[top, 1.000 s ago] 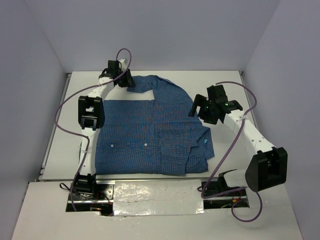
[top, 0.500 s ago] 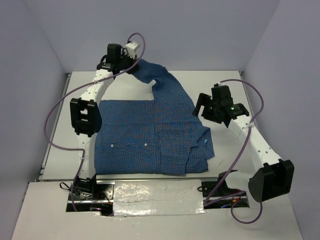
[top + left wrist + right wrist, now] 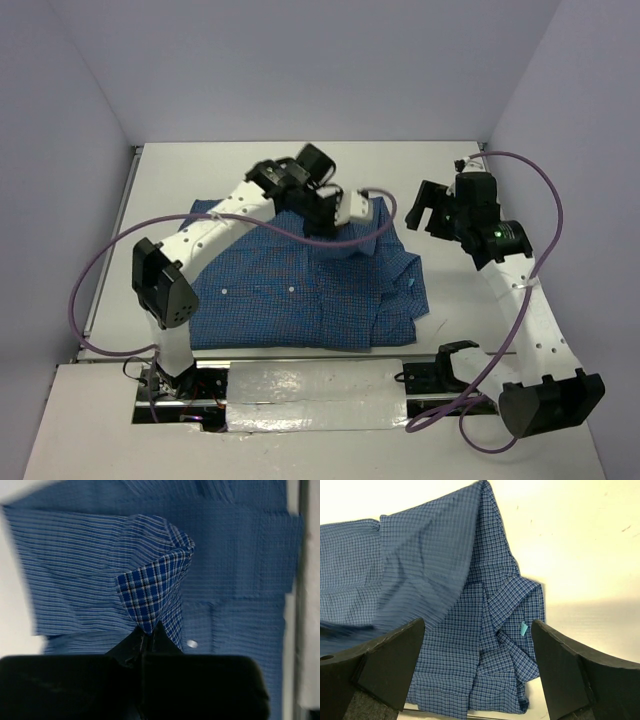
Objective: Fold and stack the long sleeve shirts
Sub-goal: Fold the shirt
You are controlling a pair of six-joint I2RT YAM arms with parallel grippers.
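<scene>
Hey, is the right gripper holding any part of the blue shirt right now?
No, in the right wrist view the right gripper hangs wide open above the shirt, gripping nothing.

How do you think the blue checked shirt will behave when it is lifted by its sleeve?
Probably floppy: the sleeve pinched in the shut left gripper folds over instead of holding shape. Likely light, since a fingertip pinch carries it. If pushed, the shirt would probably bunch, as its rumpled collar suggests.

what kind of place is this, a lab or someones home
Probably a robot lab test cell: two cabled robot arms bolted to a white table, bare walls boxing it in, one blue shirt on it.
</scene>
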